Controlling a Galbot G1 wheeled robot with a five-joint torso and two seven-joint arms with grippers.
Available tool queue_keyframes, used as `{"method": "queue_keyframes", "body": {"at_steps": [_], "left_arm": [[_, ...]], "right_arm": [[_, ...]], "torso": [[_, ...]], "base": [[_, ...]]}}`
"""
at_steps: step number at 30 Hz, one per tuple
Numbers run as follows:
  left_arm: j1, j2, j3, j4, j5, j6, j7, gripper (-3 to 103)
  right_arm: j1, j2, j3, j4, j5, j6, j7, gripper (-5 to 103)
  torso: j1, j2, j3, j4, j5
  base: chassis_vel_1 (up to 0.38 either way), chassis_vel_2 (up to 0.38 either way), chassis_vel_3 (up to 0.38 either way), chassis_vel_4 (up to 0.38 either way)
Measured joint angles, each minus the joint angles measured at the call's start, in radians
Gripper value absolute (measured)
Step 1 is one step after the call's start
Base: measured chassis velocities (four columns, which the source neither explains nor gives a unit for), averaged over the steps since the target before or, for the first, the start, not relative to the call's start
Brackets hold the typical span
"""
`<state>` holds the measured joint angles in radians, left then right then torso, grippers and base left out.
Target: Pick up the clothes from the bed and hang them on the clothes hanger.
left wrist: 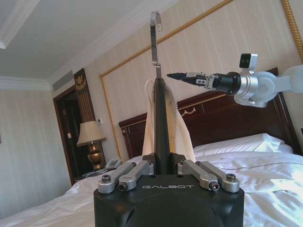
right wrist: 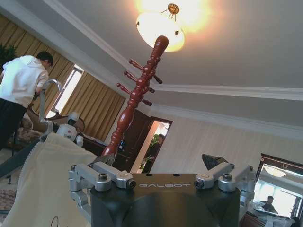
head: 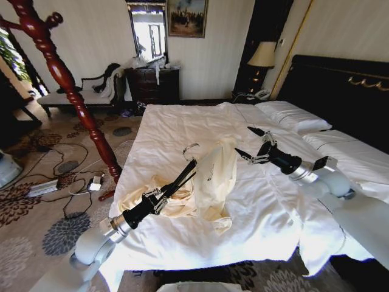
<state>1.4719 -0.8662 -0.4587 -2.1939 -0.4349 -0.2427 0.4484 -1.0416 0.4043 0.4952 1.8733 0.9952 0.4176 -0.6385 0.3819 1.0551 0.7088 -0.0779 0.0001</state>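
Note:
The cream clothes [head: 220, 176] lie rumpled in the middle of the white bed [head: 176, 125], with one part draped up over the black clothes hanger [head: 181, 176]. My left gripper [head: 163, 196] is shut on the hanger's lower end, and the silver hook [head: 190, 149] points away from me. In the left wrist view the left gripper [left wrist: 162, 165] clamps the clothes hanger [left wrist: 162, 118], the clothes [left wrist: 183, 135] hang behind it, and the right gripper [left wrist: 174, 75] hovers near the hook. My right gripper [head: 244, 140] is open, just right of the clothes. The right wrist view shows the clothes [right wrist: 42, 184].
A red turned-wood coat stand [head: 67, 88] rises left of the bed, its top also showing as the coat stand [right wrist: 138, 97]. Cables and power strips [head: 67, 179] litter the carpet. Pillows [head: 292, 115] and a black headboard [head: 340, 85] lie to the right.

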Motion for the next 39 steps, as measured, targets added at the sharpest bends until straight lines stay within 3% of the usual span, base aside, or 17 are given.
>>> {"method": "queue_keyframes", "body": {"at_steps": [5, 7, 8, 9, 11, 15, 21, 26, 32, 39], "left_arm": [[-0.01, 0.062, 0.025, -0.011, -0.031, 0.013, -0.004, 15], [-0.035, 0.132, 0.063, -0.011, -0.057, 0.023, -0.01, 15], [-0.035, 0.132, 0.063, -0.011, -0.057, 0.023, -0.01, 15], [-0.053, 0.161, 0.078, -0.007, -0.056, 0.023, -0.009, 15], [-0.105, 0.217, 0.111, 0.0, -0.055, 0.023, -0.006, 15], [-0.182, 0.263, 0.149, 0.008, -0.076, 0.024, -0.003, 15], [-0.203, 0.296, 0.176, -0.001, -0.093, 0.027, 0.024, 15], [-0.225, 0.346, 0.228, -0.012, -0.097, 0.028, 0.044, 15], [-0.251, 0.397, 0.255, -0.014, -0.111, 0.03, 0.057, 15], [-0.252, 0.407, 0.256, -0.01, -0.117, 0.031, 0.062, 15]], "right_arm": [[0.015, -0.093, -0.021, -0.001, 0.091, -0.066, -0.063, 100], [0.032, -0.182, -0.024, -0.036, 0.2, -0.153, -0.243, 100], [0.032, -0.182, -0.024, -0.036, 0.2, -0.153, -0.243, 100], [0.04, -0.216, -0.024, -0.054, 0.223, -0.182, -0.319, 100], [0.059, -0.278, -0.027, -0.1, 0.188, -0.229, -0.42, 100], [0.075, -0.313, -0.033, -0.141, 0.093, -0.24, -0.48, 100], [0.08, -0.319, -0.04, -0.156, -0.038, -0.224, -0.451, 100], [0.087, -0.326, -0.04, -0.183, -0.103, -0.189, -0.426, 100], [0.081, -0.322, -0.049, -0.161, -0.113, -0.181, -0.497, 100], [0.076, -0.298, -0.053, -0.12, -0.171, -0.181, -0.588, 100]], "torso": [[0.0, 0.0, 0.0, 0.0005, 0.0], [0.0, 0.0, 0.0, -0.0001, -0.0003], [0.0, 0.0, 0.0, -0.0001, -0.0003], [0.0, 0.0, 0.0, -0.0001, -0.0003], [0.0, 0.0, 0.0, -0.0002, -0.0003], [0.0, 0.0, 0.0, -0.0003, -0.0002], [0.0, 0.0, 0.0, 0.0005, -0.0002], [0.0, 0.0, 0.0, -0.0003, 0.0], [0.0, 0.0, 0.0, 0.0, -0.0002], [0.0, 0.0, 0.0, 0.0, -0.0002]], "base": [[0.0, 0.0, 0.0, 0.0], [0.0, 0.0, 0.0, 0.0], [0.0, 0.0, 0.0, 0.0], [0.0, 0.0, 0.0, 0.0], [0.0, 0.0, 0.0, 0.0], [0.0, 0.0, 0.0, 0.0], [0.0, 0.0, 0.0, 0.0], [0.0, 0.0, 0.0, 0.0], [0.0, 0.0, 0.0, 0.0], [0.0, 0.0, 0.0, 0.0]]}}
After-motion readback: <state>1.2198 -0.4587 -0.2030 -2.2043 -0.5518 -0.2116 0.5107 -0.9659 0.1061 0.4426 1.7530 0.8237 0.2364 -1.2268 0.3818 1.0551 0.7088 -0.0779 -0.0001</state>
